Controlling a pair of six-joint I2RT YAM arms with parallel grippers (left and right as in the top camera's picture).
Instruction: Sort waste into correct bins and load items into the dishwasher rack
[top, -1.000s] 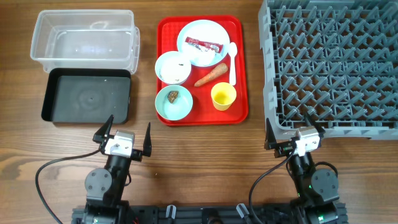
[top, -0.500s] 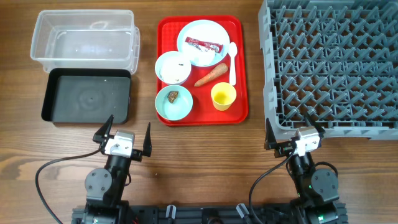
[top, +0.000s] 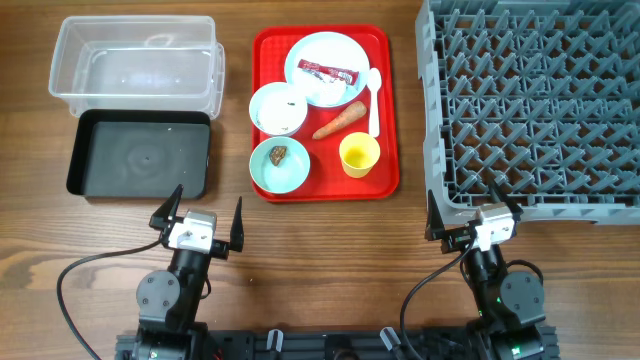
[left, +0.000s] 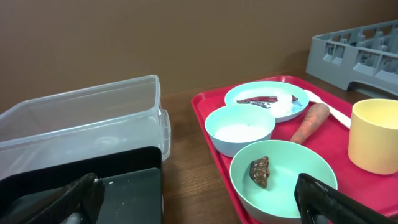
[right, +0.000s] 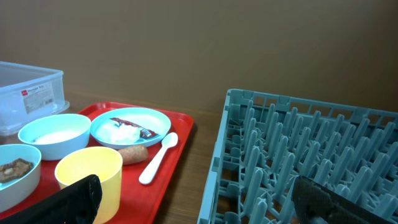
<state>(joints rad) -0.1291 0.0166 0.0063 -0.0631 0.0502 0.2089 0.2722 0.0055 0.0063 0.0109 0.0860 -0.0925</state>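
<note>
we see the left gripper (top: 202, 213) released and empty near the table's (top: 320, 260) front edge, just short of the black tray (top: 140, 155); the right gripper (top: 471, 212), likewise released, sits by the dishwasher rack's (top: 540, 100) near-left corner.

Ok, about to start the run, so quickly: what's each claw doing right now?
Left claw: open, holding nothing.
Right claw: open, holding nothing.

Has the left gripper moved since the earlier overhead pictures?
No. The left gripper stands open in the same spot as before, just below the near edge of the black tray.
</note>
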